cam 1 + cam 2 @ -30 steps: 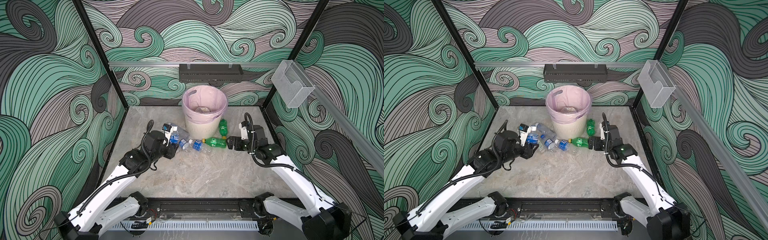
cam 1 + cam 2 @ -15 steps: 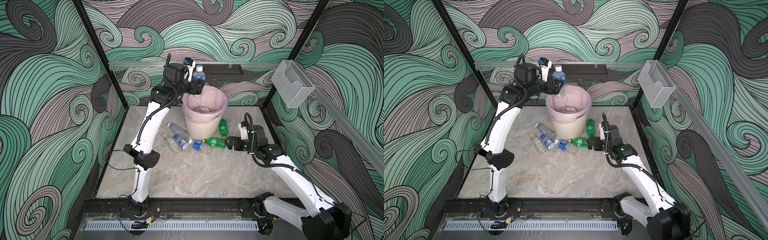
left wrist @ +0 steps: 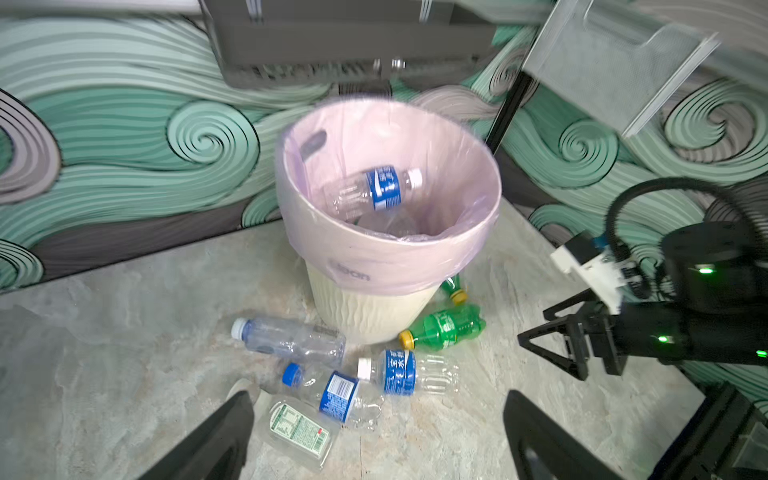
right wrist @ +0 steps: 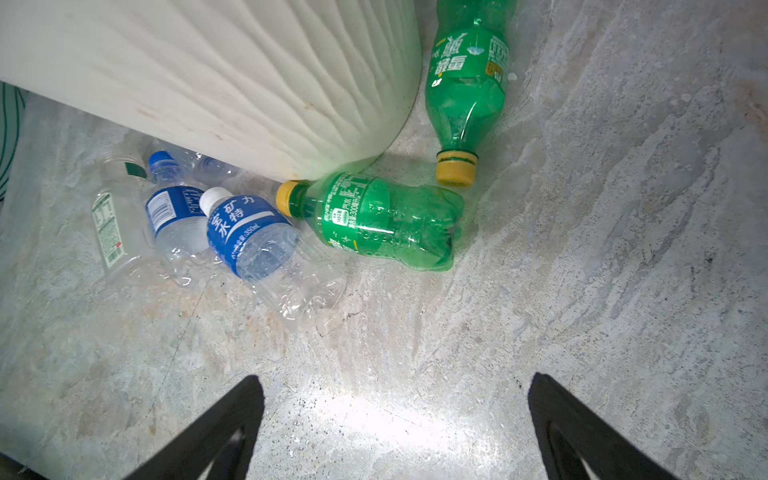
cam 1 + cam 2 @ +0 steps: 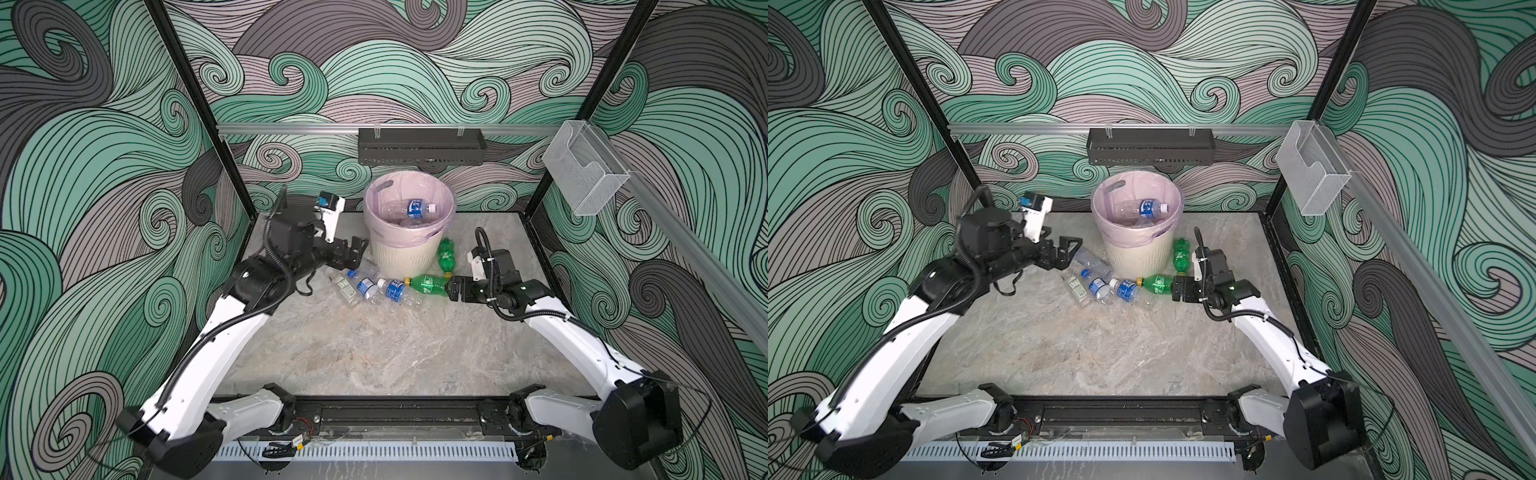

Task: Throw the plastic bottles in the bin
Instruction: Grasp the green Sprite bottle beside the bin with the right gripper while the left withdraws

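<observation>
— Where are the bottles?

— One blue-labelled bottle (image 5: 417, 207) lies in the bin (image 5: 399, 257), on top of other clear ones. Six lie on the tabletop (image 5: 374, 353) round the bin's foot. They are a green bottle on its side (image 4: 374, 216), a second green bottle (image 4: 467, 79) just beside the bin's wall, a white-capped bottle (image 4: 249, 232), a blue-capped bottle (image 3: 332, 390), a white-labelled bottle (image 3: 297, 428) and an unlabelled clear bottle (image 3: 291, 338).

— And the claws?

— Both stand apart and empty. The left gripper (image 5: 356, 250) is raised well above the tabletop, to the left of the bin. The right gripper (image 5: 451, 289) sits at the base of the green bottle on its side, which lies ahead of its jaws, not between them.

— Which step, then?

— Choosing the next bottle, I'd say, with most of the job undone. The right claw looks best placed: advance round the green body, close, lift above the rim, let go. The bottles touch, so neighbours may roll, and thin plastic may squash or slip.
</observation>
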`<state>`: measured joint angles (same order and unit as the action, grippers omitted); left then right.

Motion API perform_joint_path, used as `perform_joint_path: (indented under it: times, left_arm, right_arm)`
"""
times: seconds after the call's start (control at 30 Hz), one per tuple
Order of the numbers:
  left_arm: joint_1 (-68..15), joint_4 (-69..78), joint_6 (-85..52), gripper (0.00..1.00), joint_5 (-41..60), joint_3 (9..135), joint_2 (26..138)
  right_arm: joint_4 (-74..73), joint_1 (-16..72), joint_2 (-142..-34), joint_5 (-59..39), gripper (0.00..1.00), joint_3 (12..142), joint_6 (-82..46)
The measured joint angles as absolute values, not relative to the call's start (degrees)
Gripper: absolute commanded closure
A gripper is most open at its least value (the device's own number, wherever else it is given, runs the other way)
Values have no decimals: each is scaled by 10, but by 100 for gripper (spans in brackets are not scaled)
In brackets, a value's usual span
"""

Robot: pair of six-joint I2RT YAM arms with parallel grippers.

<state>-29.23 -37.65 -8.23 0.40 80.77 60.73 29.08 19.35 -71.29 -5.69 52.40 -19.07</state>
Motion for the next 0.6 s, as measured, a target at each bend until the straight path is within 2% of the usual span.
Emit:
perform_joint_path:
  times: [0.17, 0.33, 0.43, 0.6]
  left_arm:
    - [-292, -380, -92, 4, -17, 683, 507]
    - [-292, -407, -113, 4, -26, 572, 455]
    - [-292, -426, -121, 4, -31, 545, 420]
    - [-292, -442, -127, 4, -45, 543, 374]
  right_arm:
    - [257, 178, -786, -49, 2, 553, -194]
    - [197, 141, -890, -55, 8, 592, -202]
    - [164, 113, -967, -72, 13, 636, -212]
    - [138, 88, -1096, -95, 13, 743, -217]
